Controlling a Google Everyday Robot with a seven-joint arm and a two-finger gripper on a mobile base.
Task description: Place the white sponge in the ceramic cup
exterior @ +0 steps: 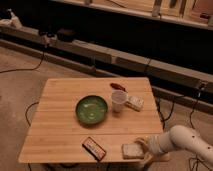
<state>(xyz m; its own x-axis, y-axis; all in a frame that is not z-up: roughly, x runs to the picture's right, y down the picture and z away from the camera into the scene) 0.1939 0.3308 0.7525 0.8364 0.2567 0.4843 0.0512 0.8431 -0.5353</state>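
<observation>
The white sponge [131,150] lies flat near the table's front edge, right of centre. The ceramic cup [118,101] stands upright near the middle of the table, well behind the sponge and just right of the green bowl. My gripper [145,148] is at the sponge's right end, low over the table, with the white arm [185,141] reaching in from the right. I cannot tell whether it touches the sponge.
A green bowl [91,109] sits at the table's centre. Another whitish block [134,102] lies right of the cup, and a reddish-brown item [118,86] lies behind it. A dark packet [94,148] lies left of the sponge. The wooden table [55,125] has cables around it.
</observation>
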